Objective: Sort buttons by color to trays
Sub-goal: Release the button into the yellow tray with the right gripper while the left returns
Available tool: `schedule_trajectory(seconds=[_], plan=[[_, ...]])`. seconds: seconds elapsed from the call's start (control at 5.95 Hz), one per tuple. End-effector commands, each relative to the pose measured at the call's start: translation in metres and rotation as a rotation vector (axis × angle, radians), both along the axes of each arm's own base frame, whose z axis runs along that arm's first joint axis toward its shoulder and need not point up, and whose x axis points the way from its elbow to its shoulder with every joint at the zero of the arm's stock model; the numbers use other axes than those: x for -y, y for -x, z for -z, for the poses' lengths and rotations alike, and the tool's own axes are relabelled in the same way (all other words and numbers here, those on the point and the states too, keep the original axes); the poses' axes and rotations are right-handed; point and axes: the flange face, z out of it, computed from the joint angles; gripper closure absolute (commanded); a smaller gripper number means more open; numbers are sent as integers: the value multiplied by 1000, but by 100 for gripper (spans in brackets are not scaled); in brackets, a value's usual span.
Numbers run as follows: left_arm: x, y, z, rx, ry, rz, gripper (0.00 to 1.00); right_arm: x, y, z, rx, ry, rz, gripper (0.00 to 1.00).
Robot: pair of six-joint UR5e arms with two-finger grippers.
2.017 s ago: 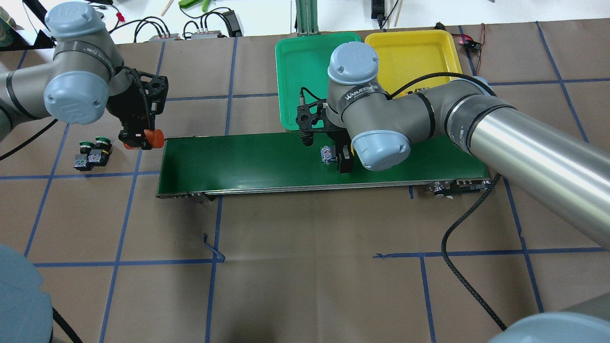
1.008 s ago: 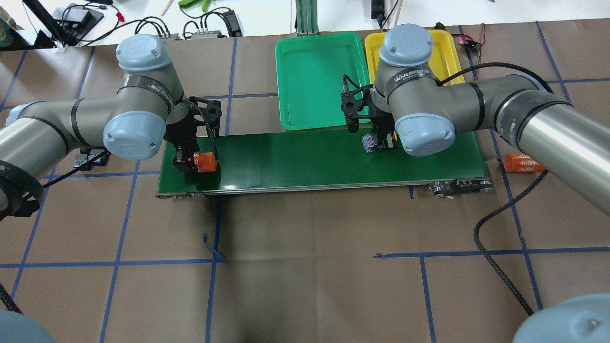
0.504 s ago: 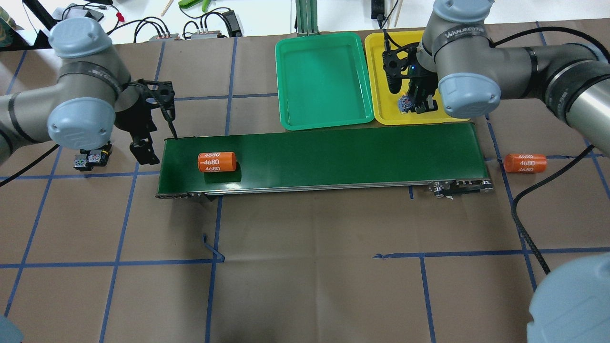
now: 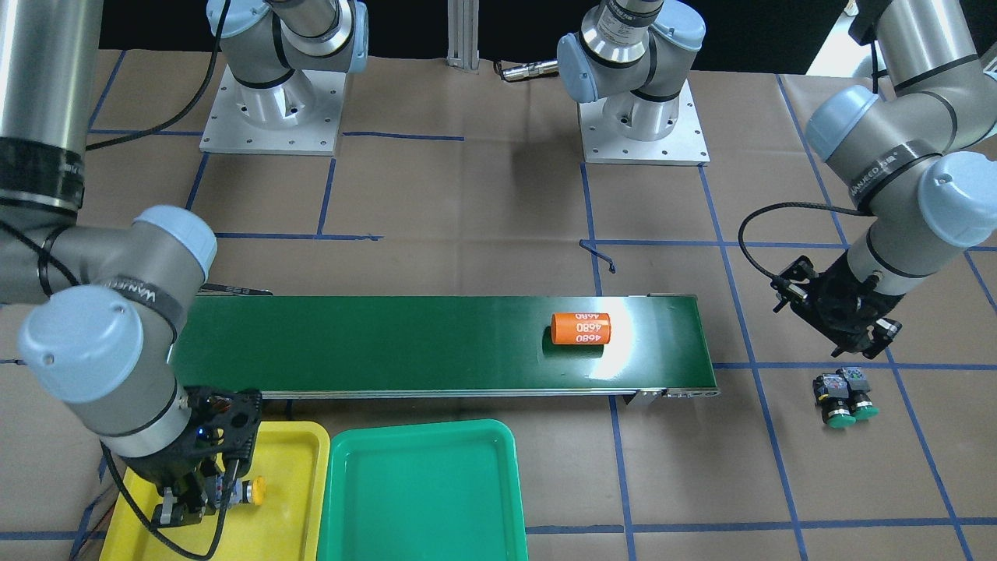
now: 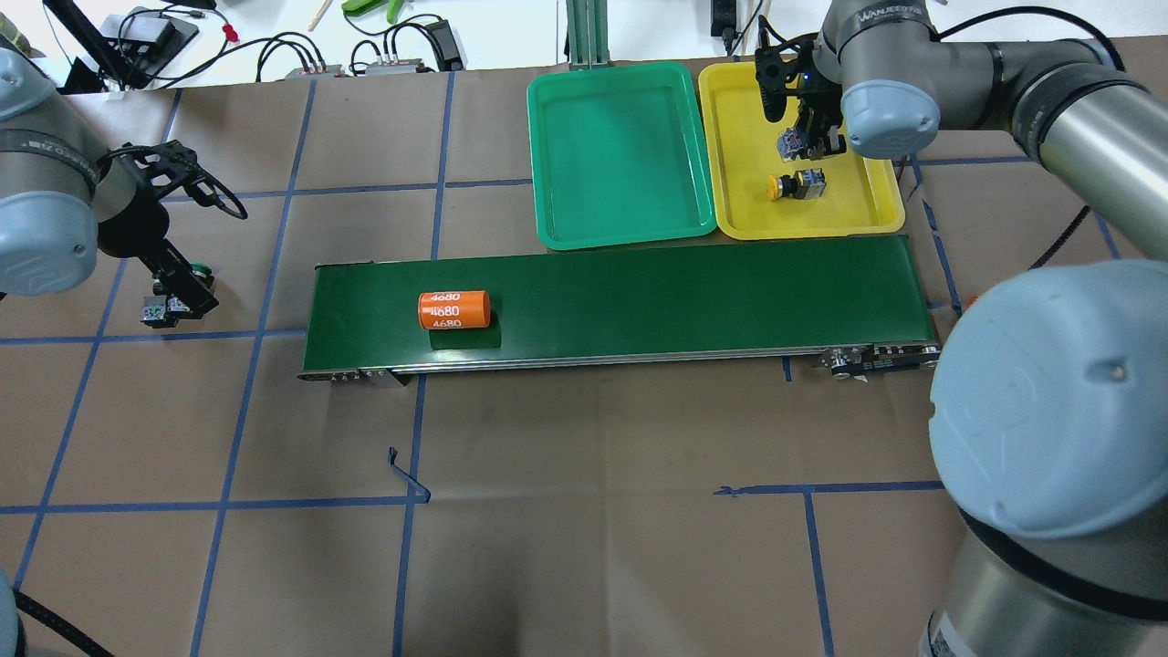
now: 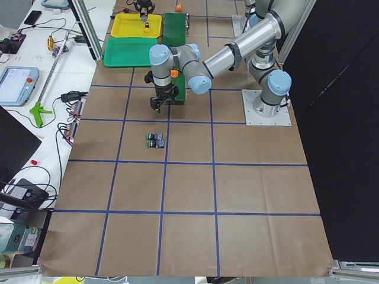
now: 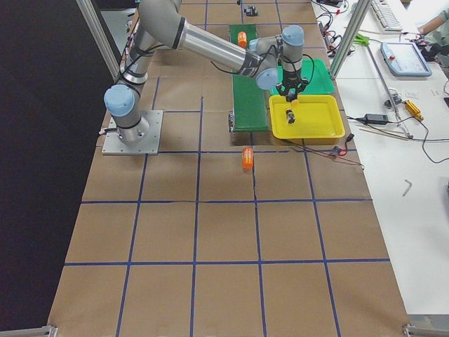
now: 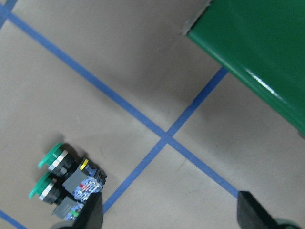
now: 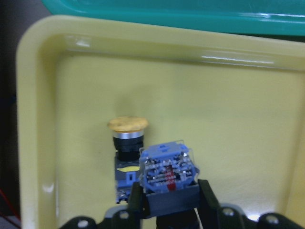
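Hanging over the yellow tray, the right gripper clamps a button; a yellow-capped button lies just beyond its fingertips. Dropped here, the held one could strike it and bounce out. The left gripper, fingers apart, hovers beside the green buttons.

I see right gripper carrying its button deeper over the yellow tray, orange cylinder further along the belt, left gripper off belt, beside green buttons.
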Motion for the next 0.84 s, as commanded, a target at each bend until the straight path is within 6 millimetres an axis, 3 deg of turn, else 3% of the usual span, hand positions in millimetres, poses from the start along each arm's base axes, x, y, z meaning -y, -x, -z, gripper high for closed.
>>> schedule_trajectory(seconds=[0.0, 0.17, 0.34, 0.67], plan=[[10, -47, 43, 3, 25, -280, 2, 32, 3, 21, 48, 22, 5, 59], [22, -54, 53, -7, 49, -382, 3, 33, -2, 10, 109, 38, 41, 1], [26, -54, 55, -10, 54, -428, 3, 28, -1, -11, 99, 53, 43, 0], [50, -70, 95, -4, 42, -429, 3, -15, -11, -64, 108, -117, 73, 0]])
